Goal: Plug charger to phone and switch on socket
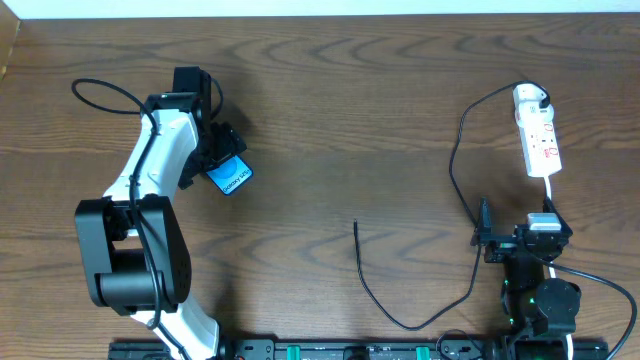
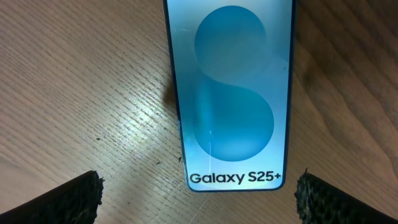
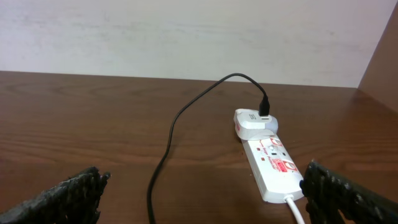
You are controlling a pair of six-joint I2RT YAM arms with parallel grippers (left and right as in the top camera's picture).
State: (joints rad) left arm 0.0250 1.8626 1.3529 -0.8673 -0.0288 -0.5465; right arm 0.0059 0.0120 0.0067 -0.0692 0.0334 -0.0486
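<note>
The phone (image 2: 233, 93) lies flat on the wooden table, its blue screen up and its "Galaxy S25+" end nearest my left gripper (image 2: 199, 186). That gripper is open, one finger on each side of this end, touching nothing. From overhead the phone (image 1: 230, 177) pokes out beside the left gripper (image 1: 222, 150). The white socket (image 3: 273, 165) lies at the right with the charger's white adapter (image 3: 255, 122) plugged into its far end. The black cable (image 3: 171, 137) runs toward me; its free tip (image 1: 356, 223) rests mid-table. My right gripper (image 3: 205, 186) is open and empty, short of the socket.
The cable loops along the table's front (image 1: 420, 325) between its tip and the right arm. The socket's white lead (image 3: 297, 210) runs back under my right finger. A black rail (image 1: 350, 350) lines the near edge. A pale wall stands behind the table.
</note>
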